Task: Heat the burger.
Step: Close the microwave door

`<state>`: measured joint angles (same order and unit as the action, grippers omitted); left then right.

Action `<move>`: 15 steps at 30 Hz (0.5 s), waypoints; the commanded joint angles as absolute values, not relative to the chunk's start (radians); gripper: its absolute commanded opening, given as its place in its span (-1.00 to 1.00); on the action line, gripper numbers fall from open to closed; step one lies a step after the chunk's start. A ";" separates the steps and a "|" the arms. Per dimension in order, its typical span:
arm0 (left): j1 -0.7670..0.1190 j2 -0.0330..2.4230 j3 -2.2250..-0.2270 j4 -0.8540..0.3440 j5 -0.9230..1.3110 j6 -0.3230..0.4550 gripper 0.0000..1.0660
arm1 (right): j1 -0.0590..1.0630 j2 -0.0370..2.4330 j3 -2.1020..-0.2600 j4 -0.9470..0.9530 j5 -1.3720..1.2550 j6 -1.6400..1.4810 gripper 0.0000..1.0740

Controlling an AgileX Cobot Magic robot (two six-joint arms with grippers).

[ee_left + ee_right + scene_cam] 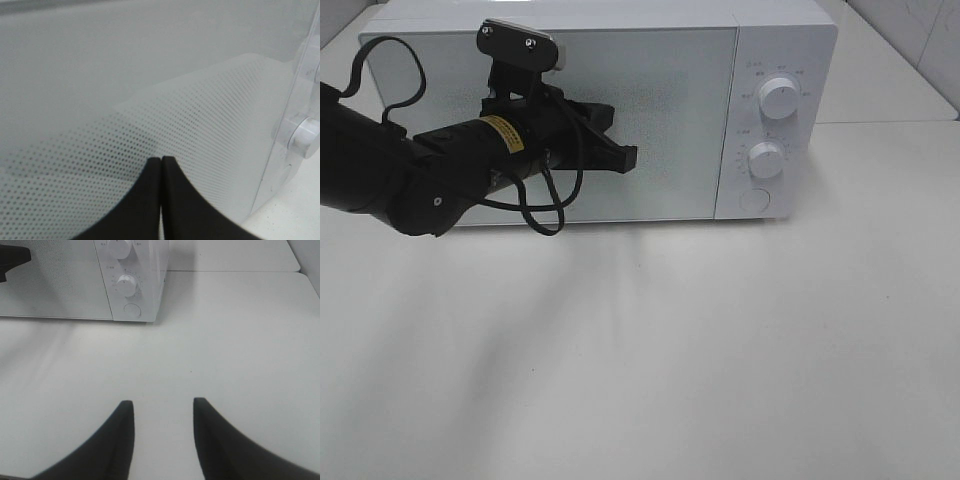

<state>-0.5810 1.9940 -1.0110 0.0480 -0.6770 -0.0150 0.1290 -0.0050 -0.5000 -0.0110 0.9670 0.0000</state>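
Note:
The burger is out of view in every frame. A white microwave point(620, 60) stands at the back of the table with its frosted, dotted door point(660, 120) closed. My left gripper point(625, 157) is shut, with nothing between its fingers, and its tips are right at the door's middle; whether they touch it I cannot tell. The left wrist view shows the shut left gripper point(161, 159) against the dotted door point(200, 115). My right gripper point(162, 404) hangs open and empty over bare tabletop, well in front of the microwave point(75, 280).
Two white dials point(778, 97) point(766, 160) and a round button point(754, 199) sit on the microwave's right panel. The white tabletop point(670, 350) stretches in front. A seam between tables point(890, 122) runs to the right of the microwave.

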 commanded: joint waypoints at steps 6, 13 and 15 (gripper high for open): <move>-0.566 1.953 -1.062 -0.124 -0.713 -0.019 -1.00 | 0.123 -0.030 -0.496 -0.009 0.962 -0.012 -0.23; -0.614 1.835 -1.062 -0.077 -0.453 -0.014 -1.00 | 0.123 -0.030 -0.496 -0.009 0.962 -0.012 -0.23; -0.622 1.815 -1.062 -0.070 -0.403 -0.014 -1.00 | 0.123 -0.030 -0.496 -0.009 0.962 -0.012 -0.23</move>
<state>-0.6190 1.8300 -1.0520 -0.0550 -0.4240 -0.0150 0.1290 -0.0050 -0.5000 -0.0110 0.9670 0.0000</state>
